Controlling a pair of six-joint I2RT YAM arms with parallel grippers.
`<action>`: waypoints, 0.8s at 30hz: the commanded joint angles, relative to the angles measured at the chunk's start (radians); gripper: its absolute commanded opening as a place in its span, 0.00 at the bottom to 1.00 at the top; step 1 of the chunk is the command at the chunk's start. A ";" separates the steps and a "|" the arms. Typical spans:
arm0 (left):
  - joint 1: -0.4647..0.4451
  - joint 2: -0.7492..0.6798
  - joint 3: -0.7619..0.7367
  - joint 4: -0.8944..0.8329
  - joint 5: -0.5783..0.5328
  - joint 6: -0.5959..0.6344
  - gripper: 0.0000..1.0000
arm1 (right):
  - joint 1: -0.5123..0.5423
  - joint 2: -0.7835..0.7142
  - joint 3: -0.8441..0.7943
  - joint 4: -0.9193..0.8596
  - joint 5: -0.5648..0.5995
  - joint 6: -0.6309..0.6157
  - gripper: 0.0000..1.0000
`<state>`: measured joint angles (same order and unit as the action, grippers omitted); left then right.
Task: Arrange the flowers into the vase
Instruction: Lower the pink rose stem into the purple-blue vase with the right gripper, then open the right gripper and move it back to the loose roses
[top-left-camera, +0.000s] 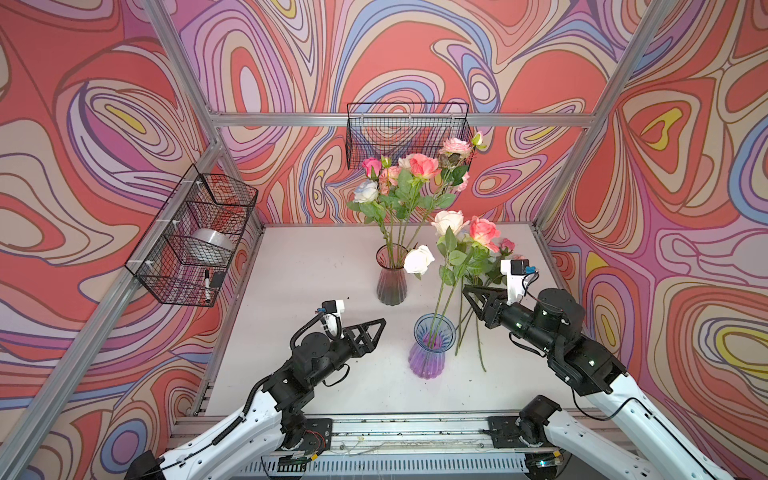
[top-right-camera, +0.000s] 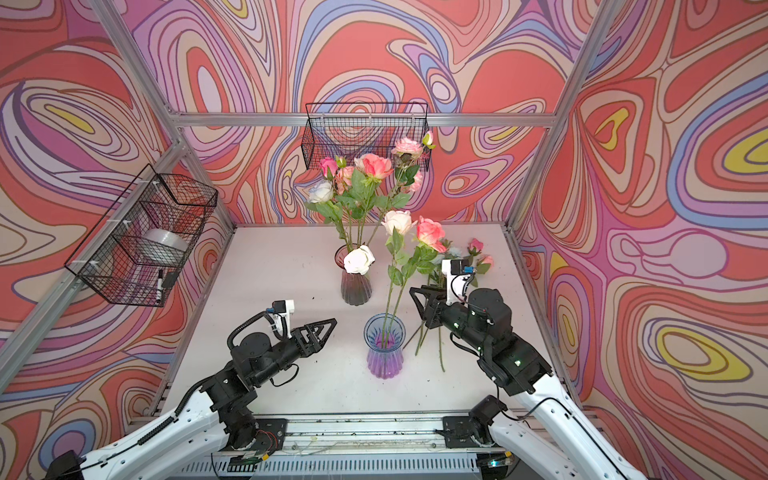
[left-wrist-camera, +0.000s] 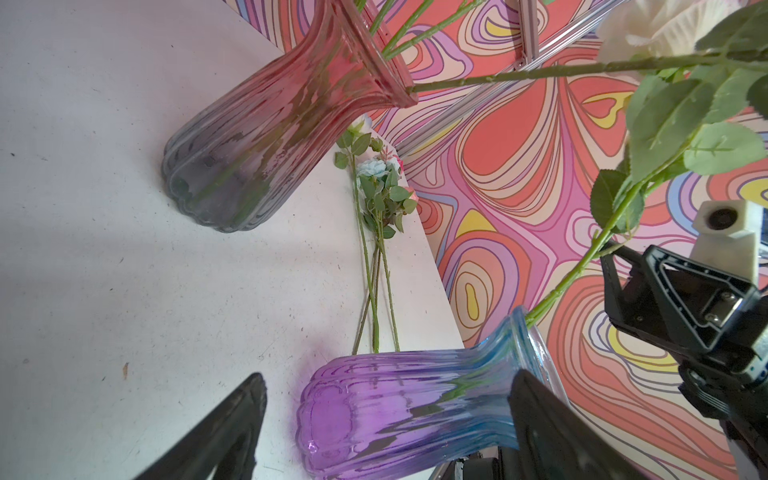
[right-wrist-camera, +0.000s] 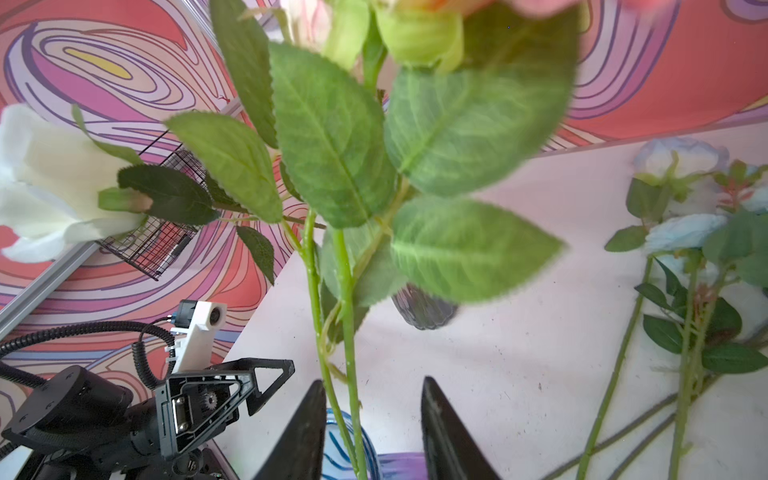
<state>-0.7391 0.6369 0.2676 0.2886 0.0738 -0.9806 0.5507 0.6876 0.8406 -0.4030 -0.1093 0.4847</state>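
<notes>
Noting the right gripper (right-wrist-camera: 372, 380) with jaws parted around two roses (top-left-camera: 448, 245) standing in the purple vase (top-left-camera: 428, 357), left gripper (top-left-camera: 378, 324) wide nearby, we fear a withdrawal snagging leaves (right-wrist-camera: 332, 137), tipping it onto loose flowers (left-wrist-camera: 378, 195) alongside.

The white tabletop (top-left-camera: 291, 266) lies bare to the left of both vases, open to the left gripper (top-left-camera: 379, 325). Its jaws stand wide, just short of the purple-and-blue ribbed glass vase (top-left-camera: 428, 361). Between that vase and the dark pink-grey ribbed glass vase (top-left-camera: 391, 286) behind it runs a bare strip, overhung by a drooping white rose head (top-left-camera: 419, 259). Two leafy rose stems (right-wrist-camera: 345, 311) rise from the near vase between the parted fingers of the right gripper (right-wrist-camera: 372, 390). To the right, loose long-stemmed roses (left-wrist-camera: 380, 193) lie across the table. A black wire basket (top-left-camera: 195, 237) juts from the left wall.
</notes>
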 joint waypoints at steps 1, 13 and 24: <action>0.004 0.006 -0.002 0.040 -0.014 -0.004 0.92 | 0.005 -0.003 0.022 -0.114 0.055 -0.021 0.44; 0.004 -0.067 0.062 -0.207 -0.144 -0.007 0.91 | 0.000 0.187 0.032 -0.188 0.393 0.058 0.35; 0.004 -0.301 0.055 -0.524 -0.312 -0.066 0.91 | -0.070 0.384 0.022 -0.007 0.443 0.041 0.27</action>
<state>-0.7391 0.3779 0.3275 -0.1177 -0.1726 -1.0126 0.5152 1.0420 0.8543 -0.4675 0.3195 0.5339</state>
